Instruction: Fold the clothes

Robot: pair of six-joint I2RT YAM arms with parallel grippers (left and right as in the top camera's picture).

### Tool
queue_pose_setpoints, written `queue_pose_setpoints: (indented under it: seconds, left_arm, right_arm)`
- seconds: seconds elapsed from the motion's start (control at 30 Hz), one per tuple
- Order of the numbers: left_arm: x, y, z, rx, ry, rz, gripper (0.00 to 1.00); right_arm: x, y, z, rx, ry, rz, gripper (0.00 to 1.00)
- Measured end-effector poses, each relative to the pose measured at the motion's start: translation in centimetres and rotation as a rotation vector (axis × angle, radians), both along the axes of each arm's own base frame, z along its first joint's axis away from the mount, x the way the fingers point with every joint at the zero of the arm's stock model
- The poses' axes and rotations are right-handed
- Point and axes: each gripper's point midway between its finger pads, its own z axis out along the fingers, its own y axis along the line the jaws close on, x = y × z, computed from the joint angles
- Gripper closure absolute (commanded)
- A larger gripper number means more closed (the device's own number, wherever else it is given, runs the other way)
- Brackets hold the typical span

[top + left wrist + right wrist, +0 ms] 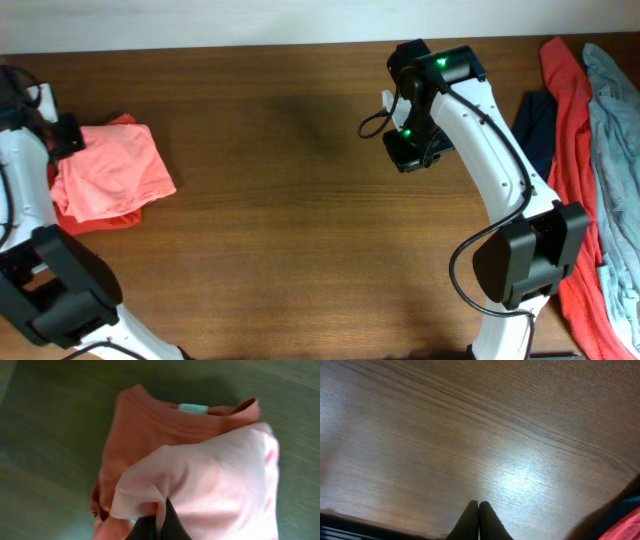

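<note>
A folded salmon-pink shirt (112, 170) lies at the table's left, on top of a folded coral-red garment (92, 218). My left gripper (66, 136) is at the pink shirt's far left edge. In the left wrist view its dark fingers (159, 526) are shut on a lifted edge of the pink shirt (225, 480). The coral-red garment (150, 425) beneath shows a teal neck label (193, 408). My right gripper (410, 152) hangs over bare table near the far right and is shut and empty (479, 515).
A loose pile lies along the right edge: a coral-red garment (568, 110), a grey-blue one (615, 130) and a navy one (536, 120). A bit of navy and red fabric (626, 527) shows in the right wrist view's corner. The wooden table (290, 230) fills the middle.
</note>
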Motion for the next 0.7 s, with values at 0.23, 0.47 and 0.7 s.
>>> queue_pose_setpoints:
  seconds: [0.23,0.47,0.7]
  left_arm:
    - [-1.7,2.8,0.0,-0.007,-0.007,0.084,0.99]
    - [-2.2,3.8,0.0,-0.008,-0.010,0.113,0.01]
    - [-3.4,5.3,0.0,-0.015,-0.018,0.220,0.01]
  right_arm:
    - [0.0,0.1,0.0,0.004,0.001,0.001,0.93]
    - [-0.1,0.2,0.0,0.011,0.003,0.001,0.93]
    - [-0.1,0.3,0.0,0.015,0.005,0.000,0.93]
